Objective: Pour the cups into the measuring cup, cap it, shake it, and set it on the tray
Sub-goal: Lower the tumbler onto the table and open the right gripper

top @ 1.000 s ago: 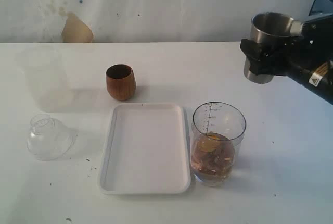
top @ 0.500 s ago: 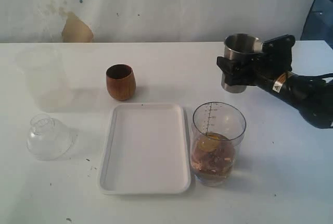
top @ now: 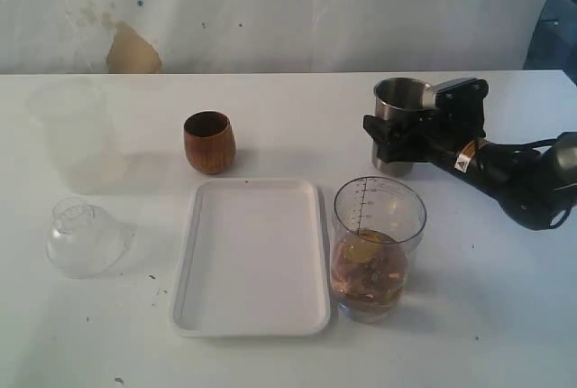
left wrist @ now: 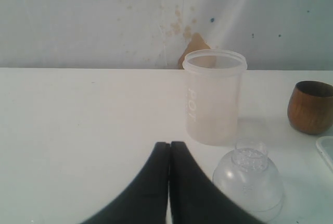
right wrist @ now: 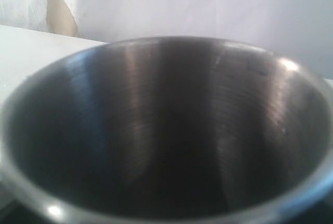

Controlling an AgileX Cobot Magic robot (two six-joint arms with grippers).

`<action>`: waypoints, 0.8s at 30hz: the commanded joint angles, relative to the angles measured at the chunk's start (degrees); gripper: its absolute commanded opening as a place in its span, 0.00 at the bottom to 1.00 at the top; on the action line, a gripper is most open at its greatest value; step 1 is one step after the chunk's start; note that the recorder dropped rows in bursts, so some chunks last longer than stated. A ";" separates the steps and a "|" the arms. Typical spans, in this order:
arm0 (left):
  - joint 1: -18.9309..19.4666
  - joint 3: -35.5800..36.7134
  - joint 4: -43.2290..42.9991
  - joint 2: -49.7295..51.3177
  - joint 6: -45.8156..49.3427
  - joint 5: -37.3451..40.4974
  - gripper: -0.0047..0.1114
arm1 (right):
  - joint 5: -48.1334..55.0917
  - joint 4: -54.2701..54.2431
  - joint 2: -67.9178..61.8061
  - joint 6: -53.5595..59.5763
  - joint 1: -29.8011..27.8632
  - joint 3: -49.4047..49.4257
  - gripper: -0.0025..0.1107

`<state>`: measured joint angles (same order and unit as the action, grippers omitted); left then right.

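My right gripper [top: 398, 135] is shut on the steel tumbler [top: 397, 104], which stands upright with its base at the table just behind the measuring cup [top: 379, 248]. The tumbler's empty inside [right wrist: 166, 130] fills the right wrist view and hides the fingers. The measuring cup holds brownish contents and stands right of the tray [top: 252, 325], which is empty. The wooden cup [top: 209, 143] [left wrist: 311, 107] stands upright behind the tray. My left gripper [left wrist: 169, 144] is shut on nothing, hovering near the clear dome lid [left wrist: 250, 179], and is out of the exterior view.
A frosted lettered cup [top: 77, 135] [left wrist: 213, 99] stands at the far left, with the dome lid [top: 83, 239] lying in front of it. A white wall with a brown stain [top: 133, 50] closes the back of the table.
The right arm has brought the steel tumbler down and to the left, from high at the right edge to the table behind the measuring cup. Nothing else moved.
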<state>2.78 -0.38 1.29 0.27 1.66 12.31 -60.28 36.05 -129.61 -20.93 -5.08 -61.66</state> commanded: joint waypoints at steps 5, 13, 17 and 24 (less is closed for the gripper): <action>-0.03 0.38 0.12 -0.27 -0.12 -0.64 0.05 | 3.32 -0.18 -0.54 9.37 1.19 -1.75 0.02; -0.03 0.38 0.12 -0.27 -0.12 -0.64 0.05 | 1.43 -0.18 -1.86 9.16 1.96 -2.89 0.21; -0.03 0.38 0.12 -0.27 -0.12 -0.64 0.05 | 0.91 -0.69 -1.86 9.05 2.19 -2.89 0.75; -0.03 0.38 0.12 -0.27 -0.12 -0.64 0.05 | 0.11 -0.58 -1.86 8.76 2.19 -2.99 0.93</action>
<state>2.78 -0.38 1.29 0.27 1.66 12.31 -58.64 35.83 -131.37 -12.23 -3.05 -64.47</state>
